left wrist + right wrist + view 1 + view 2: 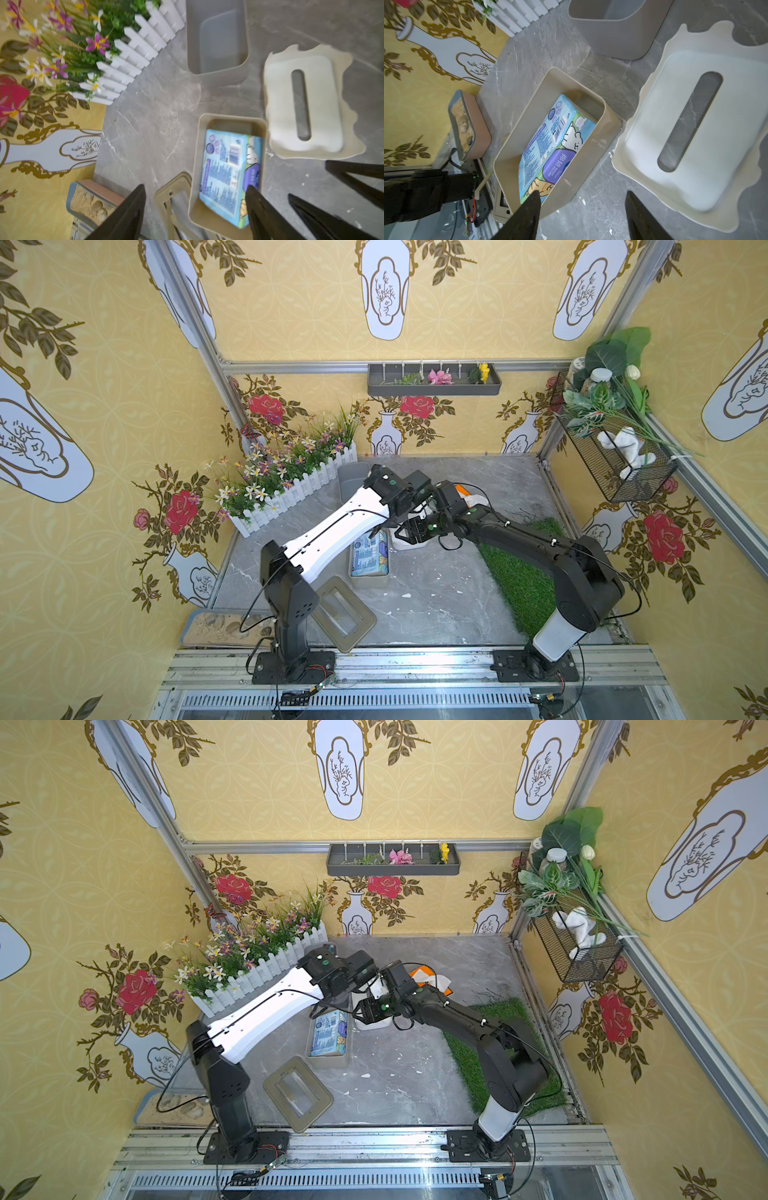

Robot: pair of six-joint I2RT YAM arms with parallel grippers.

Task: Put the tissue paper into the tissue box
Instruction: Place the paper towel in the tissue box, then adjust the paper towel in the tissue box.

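The tissue paper (550, 149), a soft rectangular pack in glossy light-blue plastic wrap printed with a barcode, small text, a purple patch and white and orange cartoon animals, lies printed side up inside the open beige plastic tissue box (517, 135) on the grey marble tabletop (436, 593), leaving a bare gap at the end nearest the grey plastic bin (220, 76). The left gripper (196, 187) hovers above the box, fingers spread wide with nothing between them. The right gripper (583, 192), between box and white slotted lid (654, 135), is likewise parted and holds nothing.
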